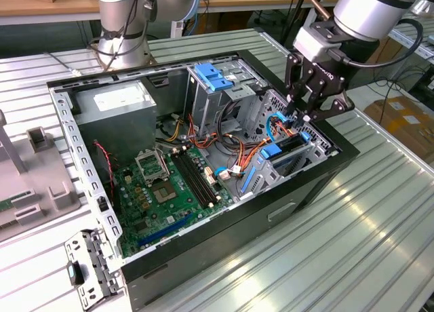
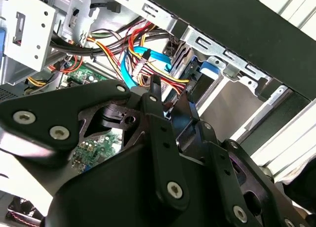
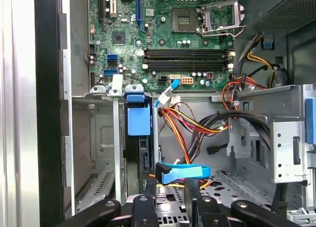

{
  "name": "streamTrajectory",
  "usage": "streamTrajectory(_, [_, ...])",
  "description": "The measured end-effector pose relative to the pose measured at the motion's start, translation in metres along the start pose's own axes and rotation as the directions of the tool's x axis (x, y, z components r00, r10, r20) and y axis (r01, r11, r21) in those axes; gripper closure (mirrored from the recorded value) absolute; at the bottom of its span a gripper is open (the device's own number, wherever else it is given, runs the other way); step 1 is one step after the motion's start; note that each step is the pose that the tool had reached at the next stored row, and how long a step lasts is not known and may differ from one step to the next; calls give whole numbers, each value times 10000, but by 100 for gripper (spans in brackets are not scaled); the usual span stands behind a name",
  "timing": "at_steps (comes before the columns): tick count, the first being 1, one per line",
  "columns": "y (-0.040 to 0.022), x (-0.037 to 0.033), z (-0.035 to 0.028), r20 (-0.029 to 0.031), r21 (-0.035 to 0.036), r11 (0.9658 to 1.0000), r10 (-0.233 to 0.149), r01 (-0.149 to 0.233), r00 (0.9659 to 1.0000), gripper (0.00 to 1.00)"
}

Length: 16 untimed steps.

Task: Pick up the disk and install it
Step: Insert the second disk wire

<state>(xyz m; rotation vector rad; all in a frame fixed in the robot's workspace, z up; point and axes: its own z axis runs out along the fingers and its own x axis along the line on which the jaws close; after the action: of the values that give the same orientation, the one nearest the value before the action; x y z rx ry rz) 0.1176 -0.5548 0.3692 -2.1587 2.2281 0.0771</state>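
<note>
The disk [image 1: 287,150] stands on edge inside the metal bay at the corner of the open computer case [image 1: 325,173], on the exterior view's right. A blue rail tab [image 3: 138,121] caps it, and its dark body [image 3: 142,158] runs down the slot. My gripper [image 1: 302,115] hovers just above that bay. In the first wrist view the gripper [image 3: 171,185] is open with a gap between its fingers; one fingertip [image 3: 150,182] sits beside the disk's edge, and nothing is held. The black finger links [image 2: 163,138] show large in the second wrist view.
A blue data cable [image 3: 182,172] and orange-yellow wires [image 1: 237,156] lie near the bay. The green motherboard [image 1: 163,190], grey power supply [image 1: 119,105] and blue-capped cage [image 1: 213,78] occupy the case. A second arm's base [image 1: 122,34] stands behind; loose parts [image 1: 88,268] lie on the table.
</note>
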Motion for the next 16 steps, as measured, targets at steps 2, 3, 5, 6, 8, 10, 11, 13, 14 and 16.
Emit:
streamTrajectory(2, [0, -1, -23, 71, -2, 10000, 0, 0, 10000, 64])
streamTrajectory(3, [1, -2, -32, 104, -3, 10000, 0, 0, 9999, 64])
streamTrajectory(5, [1, 2, -44, 195, -6, 10000, -2, 3, 9998, 64])
streamTrajectory(6, [1, 12, -45, 195, -6, 10000, -3, 3, 9998, 64])
streamTrajectory(8, [1, 31, -44, 194, -6, 10000, -2, 3, 9998, 64])
streamTrajectory(10, [4, 53, -42, 194, -6, 10000, -2, 2, 9998, 64])
streamTrajectory(11, [9, 59, -40, 196, -6, 10000, -1, 1, 9998, 64])
streamTrajectory(13, [22, 61, -35, 197, -6, 10000, -2, 2, 9998, 64])
streamTrajectory(14, [27, 62, -33, 196, -6, 10000, -2, 2, 9998, 64])
streamTrajectory(16, [34, 62, -26, 194, -6, 10000, -2, 2, 9998, 64])
